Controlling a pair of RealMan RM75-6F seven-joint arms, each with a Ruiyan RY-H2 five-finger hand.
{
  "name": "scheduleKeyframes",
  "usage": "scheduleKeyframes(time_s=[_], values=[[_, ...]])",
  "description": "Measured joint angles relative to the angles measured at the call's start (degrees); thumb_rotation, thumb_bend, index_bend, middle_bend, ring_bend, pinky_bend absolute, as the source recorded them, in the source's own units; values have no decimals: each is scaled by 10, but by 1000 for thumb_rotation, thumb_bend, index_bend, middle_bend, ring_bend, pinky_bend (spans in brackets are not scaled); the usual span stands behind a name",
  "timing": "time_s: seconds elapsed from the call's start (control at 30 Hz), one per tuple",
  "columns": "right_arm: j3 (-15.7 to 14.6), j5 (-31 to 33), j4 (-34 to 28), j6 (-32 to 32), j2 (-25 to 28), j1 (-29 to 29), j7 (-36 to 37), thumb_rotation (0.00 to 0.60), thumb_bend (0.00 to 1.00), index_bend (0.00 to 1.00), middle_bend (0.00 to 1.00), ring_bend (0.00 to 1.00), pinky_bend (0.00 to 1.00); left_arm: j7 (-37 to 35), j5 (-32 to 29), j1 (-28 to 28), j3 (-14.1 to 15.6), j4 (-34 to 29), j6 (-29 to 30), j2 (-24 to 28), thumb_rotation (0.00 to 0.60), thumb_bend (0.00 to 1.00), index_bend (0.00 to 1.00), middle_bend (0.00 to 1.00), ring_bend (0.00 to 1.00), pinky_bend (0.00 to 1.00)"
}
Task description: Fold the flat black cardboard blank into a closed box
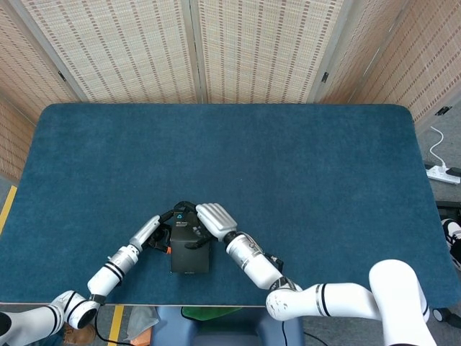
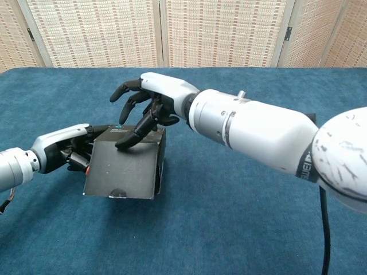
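The black box (image 2: 123,167) is being found near the desk's (image 1: 324,180) front edge, lid lying down. It is being gripped by the left hand (image 2: 71,148) and pressed by the right hand's (image 2: 150,103) fingertips; final tucking is being judged outstanding.

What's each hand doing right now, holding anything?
Left hand: grips the left side of the black box.
Right hand: fingers press down on the box's lid, not wrapped around it.
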Motion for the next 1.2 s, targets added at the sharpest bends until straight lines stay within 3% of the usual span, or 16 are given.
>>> scheduleKeyframes(time_s=[0.4, 0.87, 1.2], values=[[-27, -29, 12, 18, -19, -9, -40, 600, 0, 237, 366, 753, 1000, 79, 8, 0, 5, -15, -16, 18, 600, 179, 3, 150, 737, 1000], [-51, -87, 24, 39, -27, -21, -71, 600, 0, 237, 362, 753, 1000, 237, -4, 12, -11, -61, 18, 81, 600, 173, 0, 70, 722, 993], [-105, -215, 94, 93, -60, -31, -109, 600, 0, 273, 359, 753, 1000, 225, -12, 24, -34, -112, 43, 129, 600, 171, 0, 55, 718, 993]])
